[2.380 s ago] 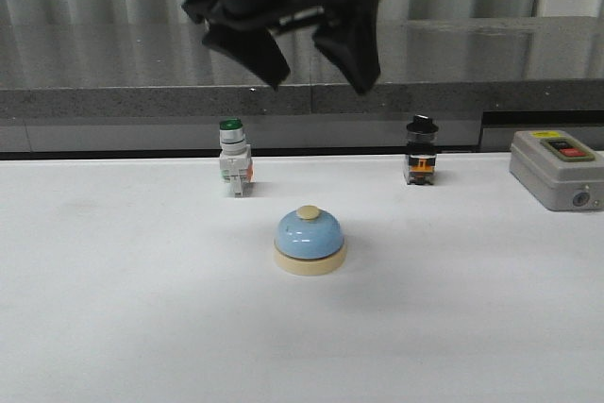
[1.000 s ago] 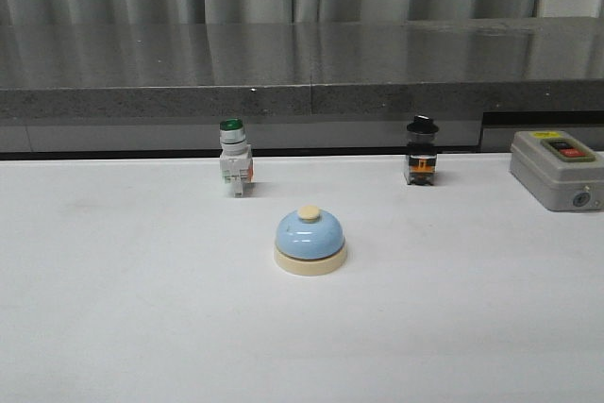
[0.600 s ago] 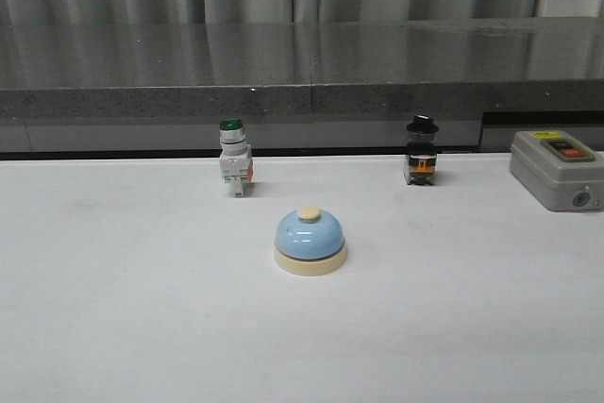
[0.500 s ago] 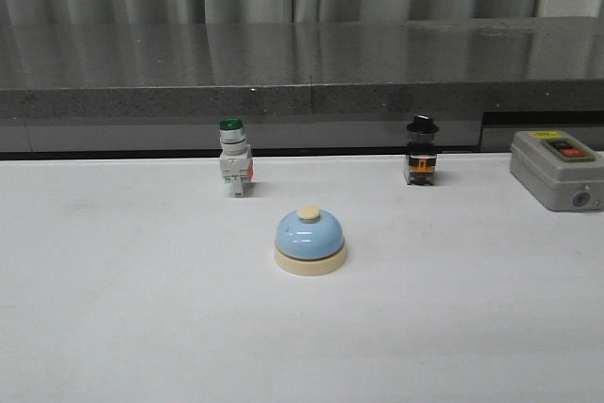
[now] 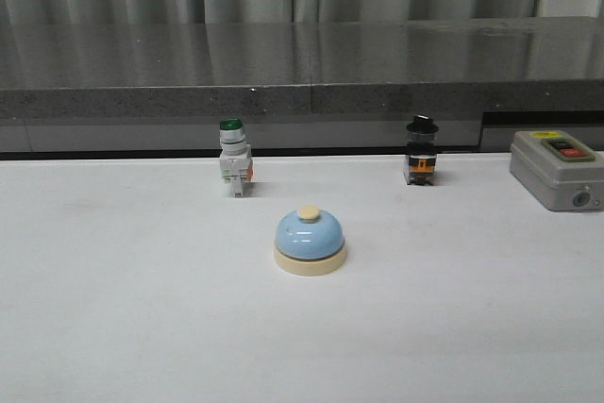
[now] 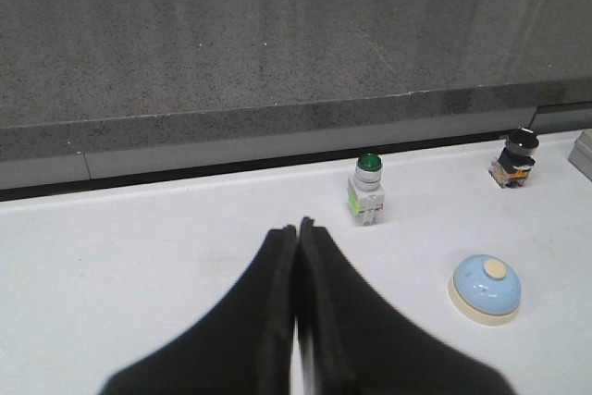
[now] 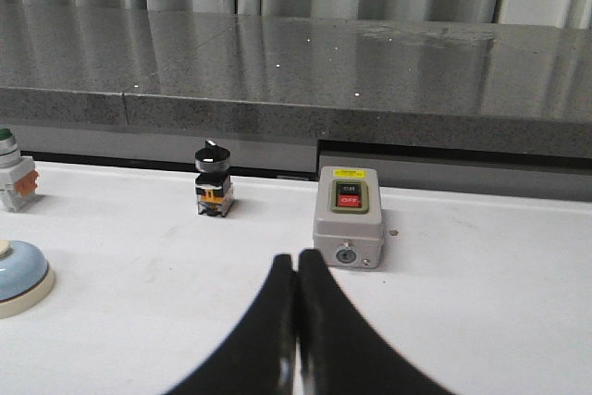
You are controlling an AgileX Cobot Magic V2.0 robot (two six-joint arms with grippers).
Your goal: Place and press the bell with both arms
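The light-blue bell (image 5: 310, 241) with cream base and cream button stands upright on the white table, near the middle. It also shows in the left wrist view (image 6: 486, 287) and, cut off by the frame edge, in the right wrist view (image 7: 18, 277). My left gripper (image 6: 297, 227) is shut and empty, well short of the bell. My right gripper (image 7: 296, 258) is shut and empty, away from the bell, with the grey box just beyond its tips. Neither arm shows in the front view.
A green-capped white push-button switch (image 5: 233, 169) stands behind the bell on the left, a black knob switch (image 5: 421, 163) on the right. A grey box with red and black buttons (image 5: 558, 170) sits at the far right. A grey stone ledge (image 5: 302, 92) runs along the table's back.
The black gripper that hung over the back of the table 2.4 s ago has left the front view. The bell and switches have not moved.
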